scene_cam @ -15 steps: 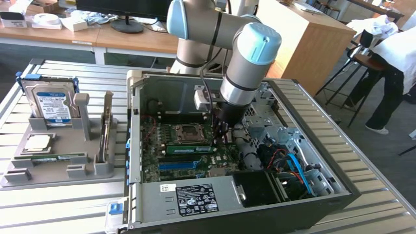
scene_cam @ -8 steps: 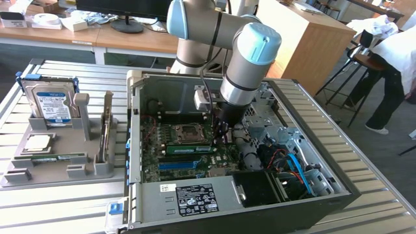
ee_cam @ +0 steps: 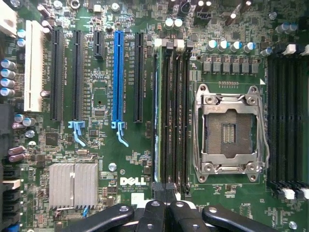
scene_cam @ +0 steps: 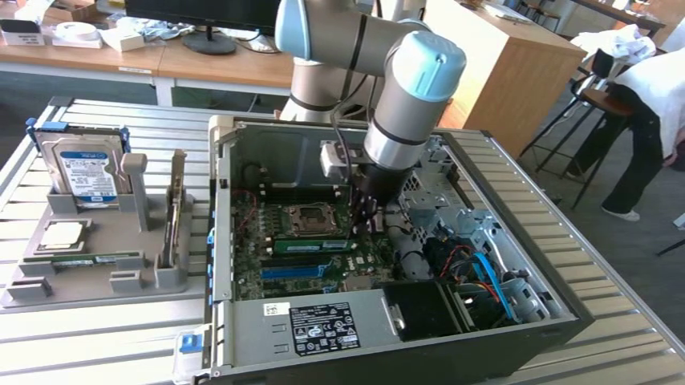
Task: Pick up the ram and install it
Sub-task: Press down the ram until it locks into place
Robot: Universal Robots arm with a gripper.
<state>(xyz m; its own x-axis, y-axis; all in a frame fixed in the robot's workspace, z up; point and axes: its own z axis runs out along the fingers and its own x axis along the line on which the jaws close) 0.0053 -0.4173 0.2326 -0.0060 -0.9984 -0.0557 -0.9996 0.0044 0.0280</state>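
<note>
A robotics lab or workshop: an open computer case (scene_cam: 396, 265) lies on a slatted metal workbench (scene_cam: 96, 337) under a robot arm (scene_cam: 412, 96), with a parts fixture (scene_cam: 102, 241), cluttered desks (scene_cam: 128, 56) and a person (scene_cam: 642, 120) at a stool behind

Green motherboard (ee_cam: 130, 159) silkscreen: "DELL" in white letters, beside the ridged silver heatsink (ee_cam: 73, 185)
Line under that logo: too small to read
White-and-black sticker (scene_cam: 324, 326) on grey metal case panel: unreadable print

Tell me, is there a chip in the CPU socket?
No. In the wrist view the CPU socket lies open and bare, only its contact pads showing.
</note>
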